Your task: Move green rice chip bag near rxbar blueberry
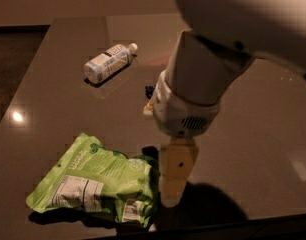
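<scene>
At the near edge of the table (48, 109) lies the green rice chip bag (95, 181), flat and crinkled. The gripper (173, 194) hangs point-down just beside the bag's right edge, perhaps touching it. It is open.

Beyond the bag's right end, well apart from it, only a dark-blue sliver of the rxbar blueberry (149, 90) shows. The arm (185, 109) hides the rest.

The risks, as I judge them:
- A descent this close to the edge may catch only a fold of film, and the bag would slip free.
- A missed grasp may nudge the bag toward the table's near edge.
- With the bar hidden, the carry could overshoot and shove it.

Farther beyond the bag lies a plastic bottle (109, 62) on its side. The bag's white panels and the bottle's label carry print, none of it legible.
</scene>
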You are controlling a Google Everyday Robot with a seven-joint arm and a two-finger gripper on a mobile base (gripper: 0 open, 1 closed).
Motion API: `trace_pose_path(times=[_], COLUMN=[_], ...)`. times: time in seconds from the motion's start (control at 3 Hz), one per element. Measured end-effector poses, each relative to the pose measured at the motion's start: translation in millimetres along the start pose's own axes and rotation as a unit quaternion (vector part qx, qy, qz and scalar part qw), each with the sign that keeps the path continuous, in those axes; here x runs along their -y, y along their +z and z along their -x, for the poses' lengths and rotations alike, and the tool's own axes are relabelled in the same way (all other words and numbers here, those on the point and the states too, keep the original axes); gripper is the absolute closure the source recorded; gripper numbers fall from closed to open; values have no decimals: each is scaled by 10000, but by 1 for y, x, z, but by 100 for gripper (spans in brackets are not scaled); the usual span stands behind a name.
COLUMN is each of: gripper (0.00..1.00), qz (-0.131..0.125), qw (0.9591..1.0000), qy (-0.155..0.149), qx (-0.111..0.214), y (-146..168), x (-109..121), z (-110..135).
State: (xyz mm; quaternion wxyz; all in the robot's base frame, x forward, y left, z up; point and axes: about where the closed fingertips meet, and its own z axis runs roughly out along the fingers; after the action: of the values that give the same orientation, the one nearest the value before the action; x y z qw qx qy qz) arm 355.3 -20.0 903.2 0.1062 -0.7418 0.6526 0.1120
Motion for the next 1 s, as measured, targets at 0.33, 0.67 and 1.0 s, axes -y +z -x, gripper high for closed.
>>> trace_pose_path(times=[0.33, 0.67, 1.0], gripper=[0, 0, 0], qz=[242, 298, 288], qw=[9996, 9995, 9995], qy=[-156, -100, -8], qx=[-46, -77, -113], y=[20, 37, 46], x=[-13, -17, -16], z=[11, 26, 33])
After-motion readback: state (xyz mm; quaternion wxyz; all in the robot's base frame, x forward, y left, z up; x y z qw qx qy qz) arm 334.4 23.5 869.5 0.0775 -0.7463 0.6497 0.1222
